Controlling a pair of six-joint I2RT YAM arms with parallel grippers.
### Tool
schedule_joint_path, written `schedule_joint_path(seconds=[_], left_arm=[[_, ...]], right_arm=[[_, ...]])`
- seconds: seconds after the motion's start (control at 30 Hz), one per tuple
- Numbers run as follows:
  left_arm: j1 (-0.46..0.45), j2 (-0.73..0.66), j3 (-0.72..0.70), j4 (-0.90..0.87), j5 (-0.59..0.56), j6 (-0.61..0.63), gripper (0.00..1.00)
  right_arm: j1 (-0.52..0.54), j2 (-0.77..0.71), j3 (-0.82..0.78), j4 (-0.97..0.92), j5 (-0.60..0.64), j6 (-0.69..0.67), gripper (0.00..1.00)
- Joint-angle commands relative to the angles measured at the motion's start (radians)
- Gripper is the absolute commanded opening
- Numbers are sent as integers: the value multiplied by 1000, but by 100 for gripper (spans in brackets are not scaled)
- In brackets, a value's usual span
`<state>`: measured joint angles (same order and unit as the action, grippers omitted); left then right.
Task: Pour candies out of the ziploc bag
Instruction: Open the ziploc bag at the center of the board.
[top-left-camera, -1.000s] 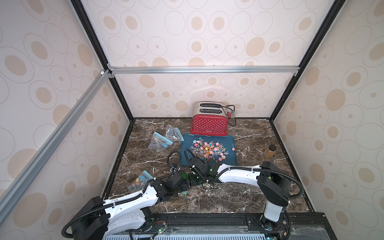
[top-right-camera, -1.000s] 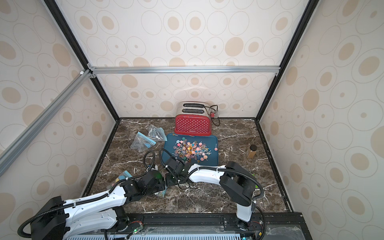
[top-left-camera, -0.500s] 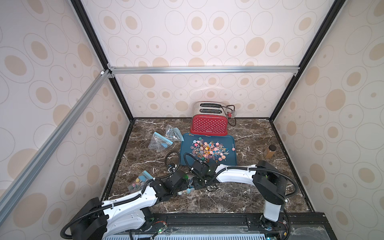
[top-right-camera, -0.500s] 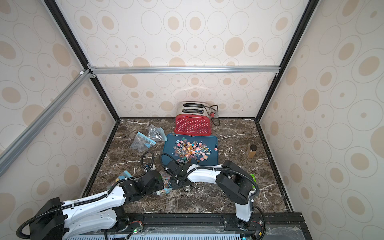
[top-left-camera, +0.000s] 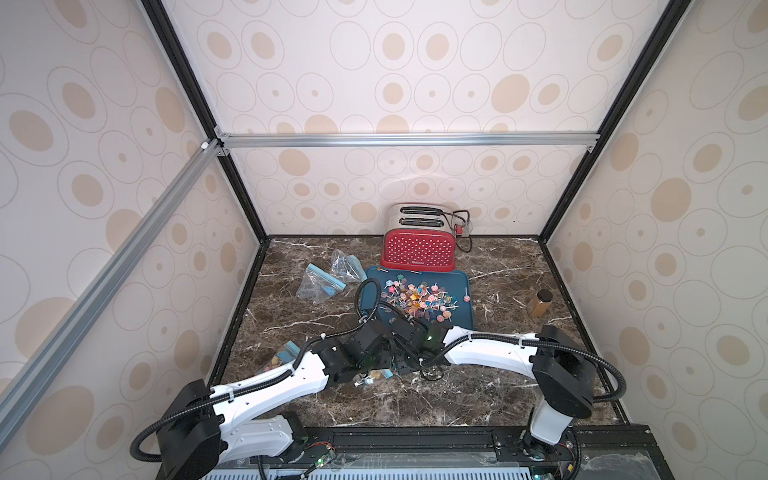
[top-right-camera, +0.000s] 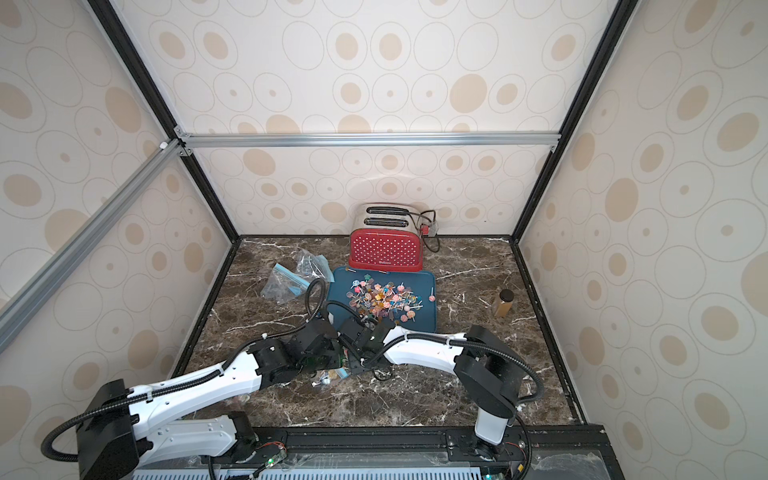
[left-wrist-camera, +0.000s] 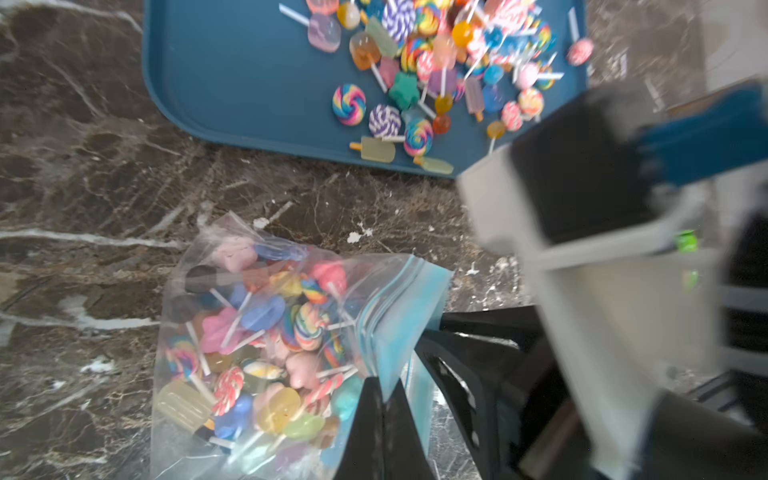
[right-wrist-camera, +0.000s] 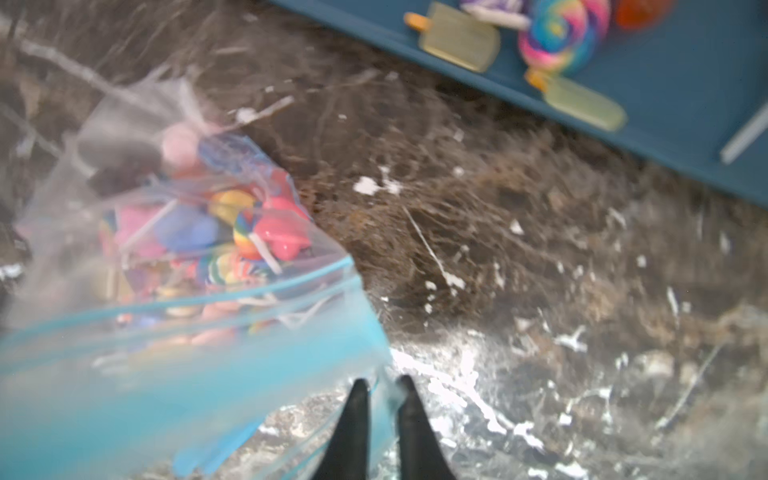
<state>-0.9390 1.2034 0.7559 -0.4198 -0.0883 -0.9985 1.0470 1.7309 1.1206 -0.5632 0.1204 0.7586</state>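
The clear ziploc bag (left-wrist-camera: 270, 353) with a blue zip strip lies on the marble in front of the blue tray (top-left-camera: 461, 320). It is full of candies (left-wrist-camera: 266, 332), lollipops on white sticks. My left gripper (left-wrist-camera: 384, 384) is shut on the bag's blue zip edge. My right gripper (right-wrist-camera: 384, 384) stands slightly open, and a corner of the bag (right-wrist-camera: 187, 270) lies in the gap between its fingers. More candies (top-left-camera: 419, 299) are heaped on the tray. In both top views the two wrists meet over the bag (top-right-camera: 332, 374) and hide most of it.
A red toaster (top-left-camera: 419, 249) stands behind the tray at the back wall. Two emptied bags (top-left-camera: 320, 284) lie left of the tray. An amber bottle (top-left-camera: 539, 302) stands to the right. Another bag of sweets (top-left-camera: 282, 359) lies by the left wall.
The right gripper's jaws have come apart on the bag's corner. Both wrists have shifted slightly to the right, the left one also toward the tray. The left gripper keeps its hold.
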Motion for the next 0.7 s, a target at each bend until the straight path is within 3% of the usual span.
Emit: schedule_joint_path(seconds=[0.0, 0.17, 0.3, 0.37, 0.5, 0.67], left_arm=[[-9, 33, 42, -8, -11, 26, 0], [-10, 42, 77, -8, -18, 51, 0], [-9, 35, 108, -42, -33, 78, 30], [-9, 34, 126, -70, -57, 90, 38], [-9, 25, 139, -114, -99, 95, 41], [11, -21, 99, -145, -131, 60, 44]], right_arm=[[-4, -67, -25, -61, 53, 1, 37], [-16, -176, -65, -104, 69, -4, 51], [-20, -280, -93, -102, 37, 14, 59], [-23, -317, -106, -73, -1, 32, 63], [-26, -340, -130, 14, -79, 70, 72], [-29, -285, -142, 68, -132, 111, 74]])
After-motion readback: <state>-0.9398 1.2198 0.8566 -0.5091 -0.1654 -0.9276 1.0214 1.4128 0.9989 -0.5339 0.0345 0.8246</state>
